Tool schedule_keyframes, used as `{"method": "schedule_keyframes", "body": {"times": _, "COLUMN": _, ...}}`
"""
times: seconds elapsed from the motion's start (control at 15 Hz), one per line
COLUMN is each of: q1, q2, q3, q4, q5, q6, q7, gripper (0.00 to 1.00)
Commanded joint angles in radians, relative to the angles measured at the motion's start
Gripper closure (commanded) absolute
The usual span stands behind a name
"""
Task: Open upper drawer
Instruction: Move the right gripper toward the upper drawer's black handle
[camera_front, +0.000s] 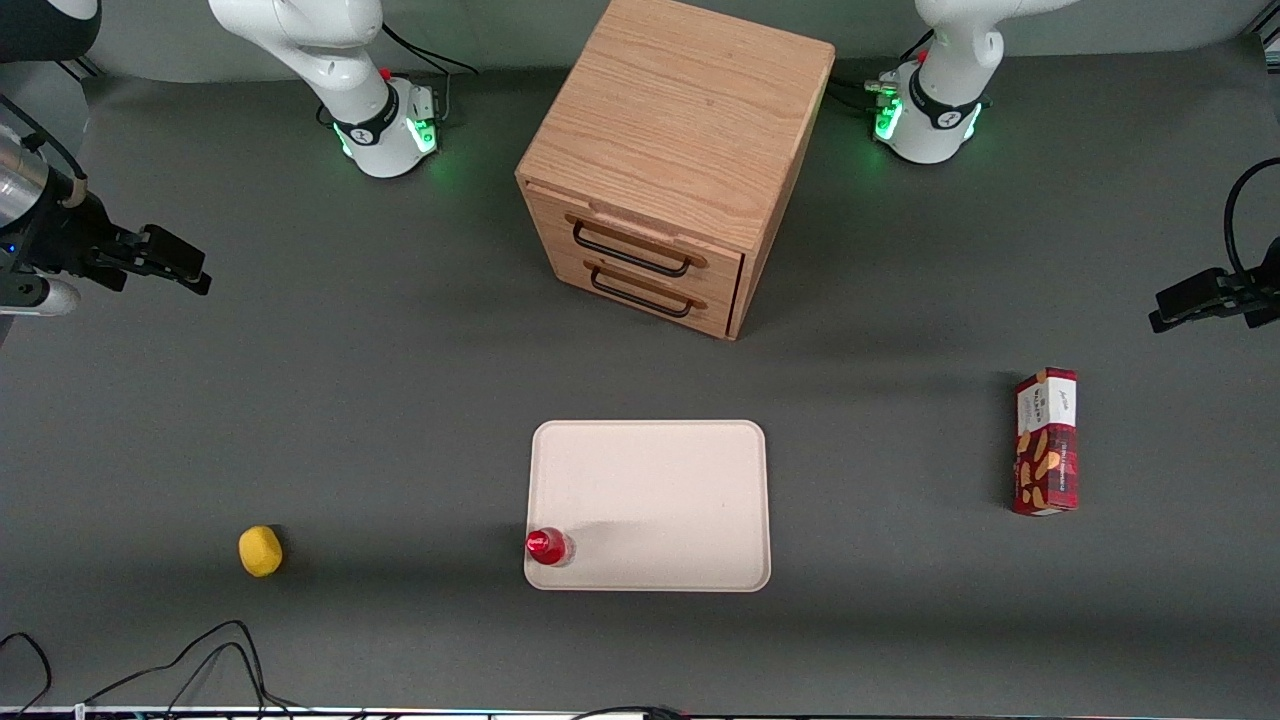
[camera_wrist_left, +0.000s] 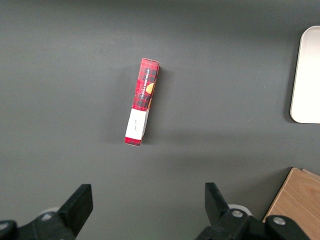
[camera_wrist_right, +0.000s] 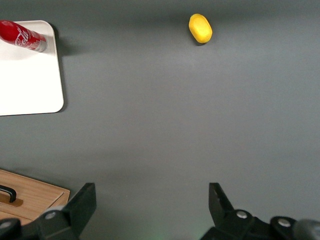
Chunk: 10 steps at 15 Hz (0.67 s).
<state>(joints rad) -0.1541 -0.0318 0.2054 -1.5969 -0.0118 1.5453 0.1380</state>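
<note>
White Coca-Cola script runs along the red cylindrical drink can (camera_wrist_right: 22, 36). The red plaid cardboard snack box (camera_wrist_left: 142, 101) carries lettering too small to read.

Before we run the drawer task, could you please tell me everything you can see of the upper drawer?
The upper drawer is the higher of two in a light oak cabinet standing on the grey table. Its front looks like oak, with a thin black wire bar handle. It appears shut, flush with the lower drawer. Nothing touches it; the gripper hangs open toward the working arm's end of the table.
</note>
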Motion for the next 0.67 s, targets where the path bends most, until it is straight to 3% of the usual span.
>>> {"method": "schedule_keyframes", "body": {"times": 0.0, "q1": 0.008, "q2": -0.003, "q3": -0.003, "q4": -0.002, "q5": -0.013, "q6": 0.006, "q7": -0.02, "gripper": 0.0}}
{"method": "schedule_keyframes", "body": {"times": 0.27, "q1": 0.008, "q2": 0.013, "q3": -0.003, "q4": 0.002, "q5": -0.002, "q6": 0.007, "q7": -0.017, "gripper": 0.0}}
{"method": "schedule_keyframes", "body": {"times": 0.4, "q1": 0.013, "q2": 0.016, "q3": -0.001, "q4": 0.002, "q5": 0.082, "q6": 0.007, "q7": -0.018, "gripper": 0.0}}
{"method": "schedule_keyframes", "body": {"times": 0.6, "q1": 0.108, "q2": 0.039, "q3": -0.001, "q4": 0.027, "q5": 0.081, "q6": 0.007, "q7": -0.017, "gripper": 0.0}}
